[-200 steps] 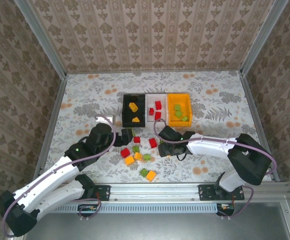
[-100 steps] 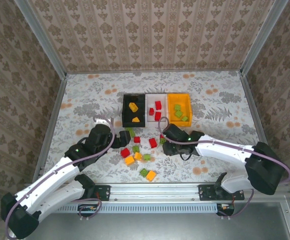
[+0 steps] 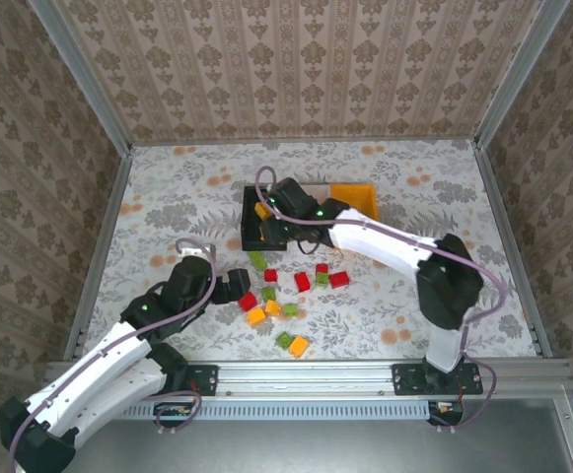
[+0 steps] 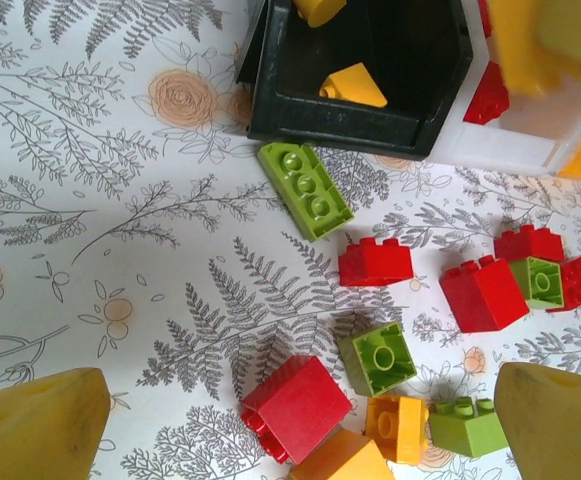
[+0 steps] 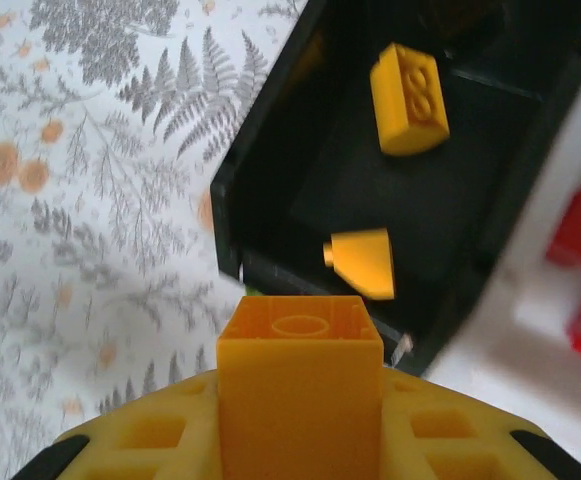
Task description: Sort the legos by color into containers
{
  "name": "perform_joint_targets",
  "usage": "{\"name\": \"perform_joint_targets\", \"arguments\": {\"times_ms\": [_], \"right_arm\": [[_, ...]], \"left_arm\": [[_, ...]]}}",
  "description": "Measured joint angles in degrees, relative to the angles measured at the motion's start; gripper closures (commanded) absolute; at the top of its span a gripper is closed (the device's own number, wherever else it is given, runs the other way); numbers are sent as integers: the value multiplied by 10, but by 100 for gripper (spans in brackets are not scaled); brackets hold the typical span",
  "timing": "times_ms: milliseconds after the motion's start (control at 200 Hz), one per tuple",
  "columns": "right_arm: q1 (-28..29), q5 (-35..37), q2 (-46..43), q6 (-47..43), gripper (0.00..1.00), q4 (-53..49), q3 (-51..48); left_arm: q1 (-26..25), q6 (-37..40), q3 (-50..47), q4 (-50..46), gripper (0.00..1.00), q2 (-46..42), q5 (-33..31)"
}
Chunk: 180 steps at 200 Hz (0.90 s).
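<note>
My right gripper (image 5: 300, 395) is shut on an orange-yellow lego (image 5: 300, 345), held above the near edge of the black container (image 5: 370, 180). Two orange-yellow legos (image 5: 408, 98) lie inside it. In the top view the right gripper (image 3: 274, 212) hangs over the black container (image 3: 250, 229), next to the white container. My left gripper (image 4: 300, 425) is open low over the table, with nothing between its fingers (image 4: 40, 425). Several red, green and orange-yellow legos (image 3: 302, 281) lie scattered in front of the containers.
The white container (image 4: 515, 135) holds red legos and sits between the other two. A long green lego (image 4: 306, 188) lies just in front of the black one. Metal-framed walls (image 3: 99, 246) enclose the floral table.
My right gripper closed on an orange-yellow lego and swung left and back from the scattered pile to the black container. The left gripper moved slightly nearer and stayed open.
</note>
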Motion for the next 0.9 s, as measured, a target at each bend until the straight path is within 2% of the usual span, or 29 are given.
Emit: {"name": "perform_joint_targets", "arguments": {"times_ms": [135, 185, 310, 405, 585, 900], "right_arm": [[-15, 3, 94, -2, 69, -13, 103], [-21, 6, 129, -2, 66, -16, 144], [-34, 8, 184, 1, 42, -31, 203], [-40, 9, 200, -2, 33, -45, 220], [-43, 9, 185, -2, 29, -41, 205], [-48, 7, 63, 5, 28, 17, 44]], "left_arm": [[1, -2, -7, -2, 3, 19, 15], [1, -2, -7, -1, 5, 35, 26], [-3, -2, -7, 1, 7, 82, 52], [-20, -2, -7, 1, 7, 111, 66], [-69, -2, -6, 1, 10, 162, 90], [-172, -1, 18, -2, 11, 259, 88]]}}
